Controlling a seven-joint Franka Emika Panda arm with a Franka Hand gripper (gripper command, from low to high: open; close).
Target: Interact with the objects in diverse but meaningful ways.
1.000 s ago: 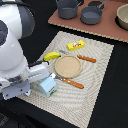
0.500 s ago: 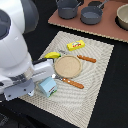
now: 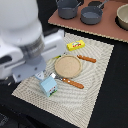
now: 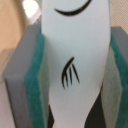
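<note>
In the wrist view my gripper (image 4: 75, 70) is shut on a flat white toy item (image 4: 75, 45) with black drawn marks. Its grey fingers (image 4: 20, 80) with teal pads press on both sides of the item. In the exterior view the gripper (image 3: 40, 75) is mostly hidden under the white arm, just above a pale-blue and white milk carton (image 3: 48, 86) on the woven placemat (image 3: 90, 95). A yellow packet (image 3: 76, 45) lies at the mat's far edge. Two dark grey handled pots (image 3: 67, 7) (image 3: 92, 14) stand at the back.
A round wooden plate (image 3: 67, 66) sits mid-mat, with two orange-handled utensils (image 3: 86, 58) (image 3: 71, 82) beside it. A beige bowl (image 3: 122, 17) stands on the brown board (image 3: 107, 29) at the back. The white arm (image 3: 25, 40) fills the exterior view's left.
The arm has shifted toward the exterior view's right, over the mat's near-left part. The carton and the other items stay where they were.
</note>
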